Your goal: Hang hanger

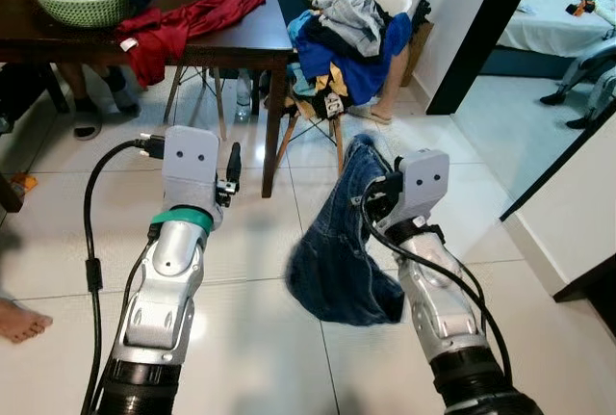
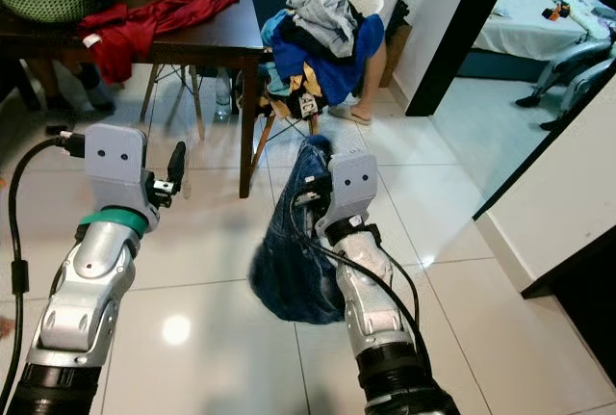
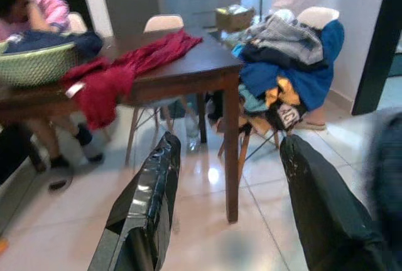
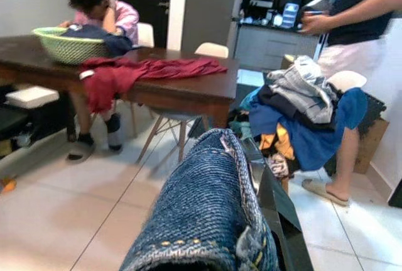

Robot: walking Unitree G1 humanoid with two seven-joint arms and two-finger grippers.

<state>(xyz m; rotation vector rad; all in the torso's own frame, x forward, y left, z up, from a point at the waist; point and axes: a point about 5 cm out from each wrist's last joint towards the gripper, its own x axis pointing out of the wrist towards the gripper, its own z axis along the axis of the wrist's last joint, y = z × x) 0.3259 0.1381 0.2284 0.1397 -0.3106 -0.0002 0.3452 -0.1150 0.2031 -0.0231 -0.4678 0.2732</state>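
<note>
Closest to us, our two silver arms reach out over the glossy white tiled floor [image 1: 241, 328], and we take the dark wooden dining table [image 1: 231, 39] ahead as our landmark. Our right gripper [image 1: 368, 160] is closed on a crumpled blue denim garment [image 1: 337, 261], which drapes over its black fingers and sags toward the tiles, on the near side of the table and just short of its corner leg. Our left gripper [image 3: 226, 183] is held up on the near side of the table with its jaws spread apart and nothing between them. We see no hanger and no rail, so we cannot say where the task's hanger is; the denim is all we hold. The risks we judge from here are these: the hold looks like a pinch on one fold, so the heavy cloth may slide free if we swing the arm; the hanging end may drag or catch on the table leg. The wooden chair heaped with blue, grey and yellow clothes [image 1: 346, 35] stands at the table's right end, and a snag could topple that pile. A red cloth [image 1: 183, 20] hangs over the table's near edge beside a green woven basket [image 1: 82, 1]. People sit and stand around the table, and a bare foot [image 1: 19, 322] rests near our left arm, so a wide swing risks a knock.
</note>
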